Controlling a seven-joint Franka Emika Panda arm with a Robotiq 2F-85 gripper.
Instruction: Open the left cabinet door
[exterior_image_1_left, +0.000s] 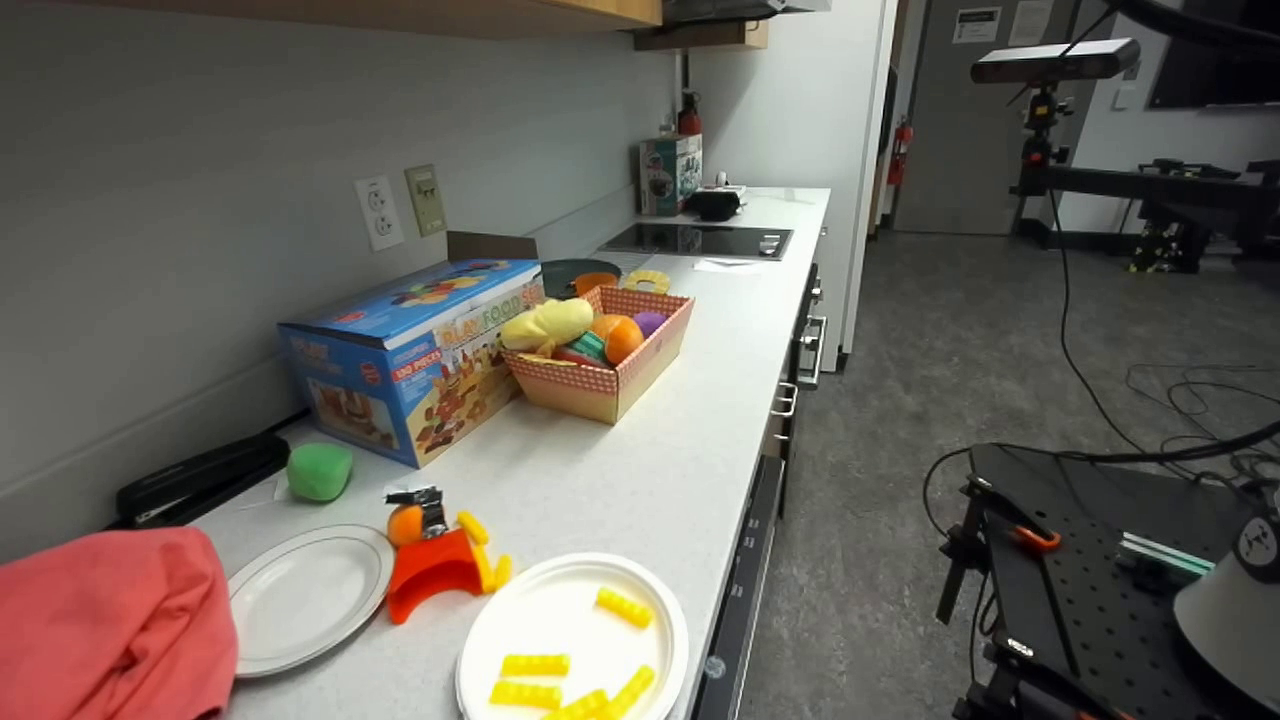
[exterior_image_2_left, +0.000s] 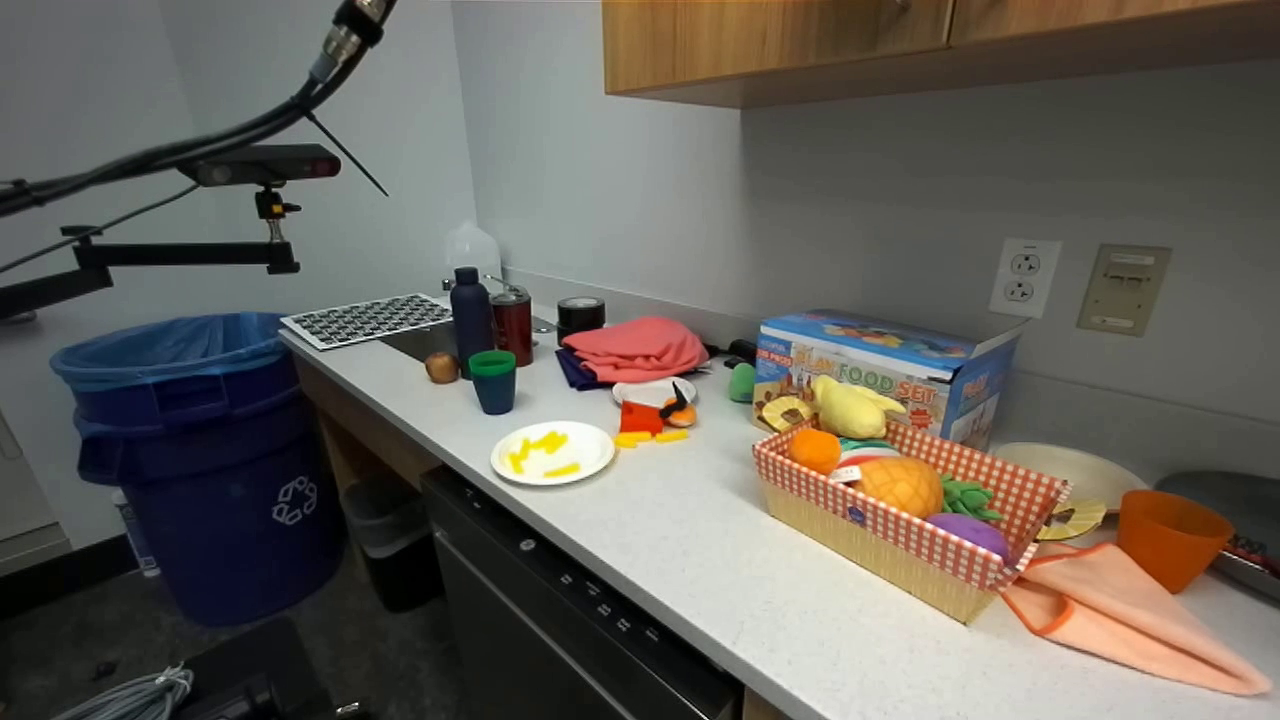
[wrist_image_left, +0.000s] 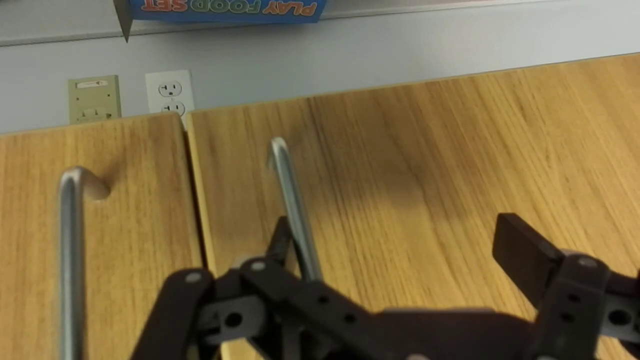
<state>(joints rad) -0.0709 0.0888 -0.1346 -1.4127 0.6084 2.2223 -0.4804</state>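
In an exterior view we see the left cabinet door, a flat panel of warm brown wood, closed above the white surface, toward its back edge. Its slim silvery metal bar handle stands near the lower inner corner. Our black pincer is spread wide, the handle between its fingers, just beside one; we cannot tell whether they touch.

The left cabinet door stood closed, its face streaky brown woodgrain. Its slim metal bar handle ran along the inner edge
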